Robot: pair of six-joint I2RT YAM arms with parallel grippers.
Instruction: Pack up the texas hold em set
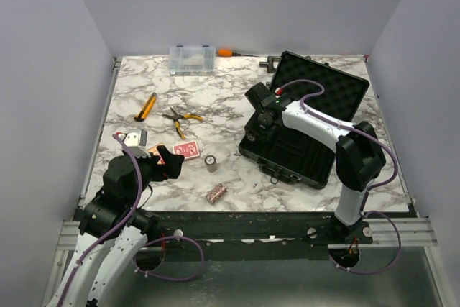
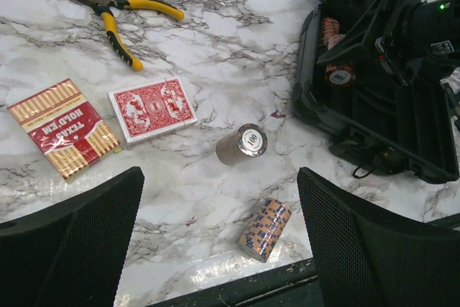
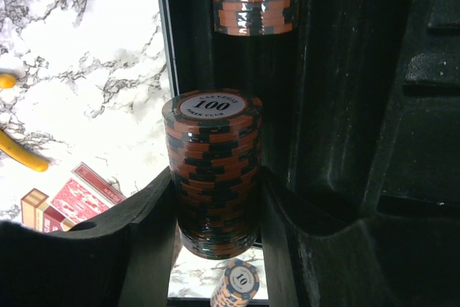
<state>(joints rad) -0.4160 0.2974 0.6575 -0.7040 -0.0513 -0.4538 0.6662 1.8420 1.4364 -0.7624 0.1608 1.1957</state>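
As left end effector [image 2: 219,206] gapes, right [image 3: 215,203] (narrower) clamps chip roll [image 3: 212,156].

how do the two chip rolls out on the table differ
The 100 roll stands on end; the 10 roll lies on its side. The 100 roll is dull brown, the 10 roll orange with blue stripes. Both sit on the table, outside the case.

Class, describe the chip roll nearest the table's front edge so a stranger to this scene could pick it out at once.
Find the open black case on the right of the marble table. Left of it, by the front edge, a chip roll lies on its side. It is pale orange with blue stripes; the neighbour behind it is darker and stands on end.
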